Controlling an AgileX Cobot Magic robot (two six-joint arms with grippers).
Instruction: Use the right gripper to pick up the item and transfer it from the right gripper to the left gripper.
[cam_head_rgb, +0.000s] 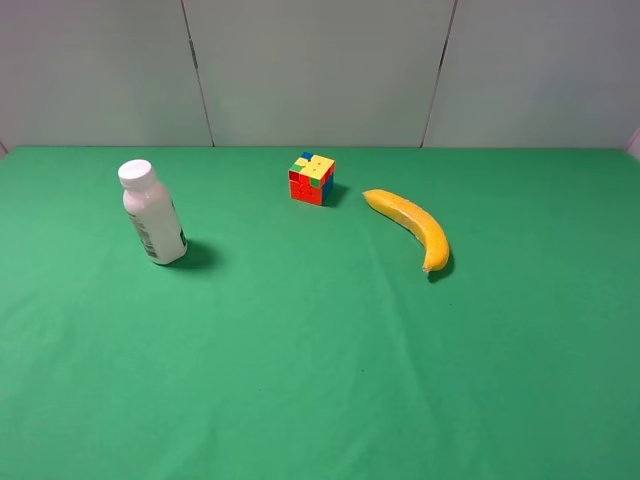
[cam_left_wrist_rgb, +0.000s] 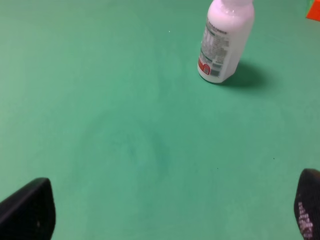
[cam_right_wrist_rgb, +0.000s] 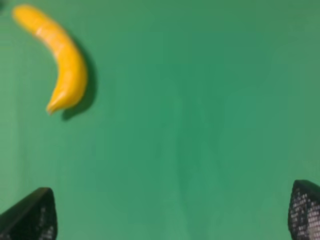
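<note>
Three objs on cloth, pick not begun

Step in hand, by my read: the approach, i.e. the very start. The banana (cam_head_rgb: 410, 225) lies flat on the green cloth (cam_head_rgb: 300, 380), untouched. It sits to the right of the puzzle cube (cam_head_rgb: 312, 178) in the high view, a bit nearer the camera and apart from it. The white bottle (cam_head_rgb: 153, 215) stands well off on the cube's other side.

Neither arm shows in the high view. The right gripper (cam_right_wrist_rgb: 167, 215) is released and holds nothing. Its two fingers (cam_right_wrist_rgb: 30, 217) are spread wide at the frame edges, and the banana shows ahead of it and off to one side, not btwn the jaws. The left gripper (cam_left_wrist_rgb: 175, 212) is also released and empty, w/ the bottle ahead of it and a corner of the cube just in frame.

Next move, as I judge it:
- Bring the right gripper over the banana's mid-section.
- Turn the wrist so the jaws cross the curve, not run along it.
- Lower and close.

The left gripper needs no move until the fruit is lifted. Risk is the curved skin rolling or slipping if it is gripped near a tip.
</note>
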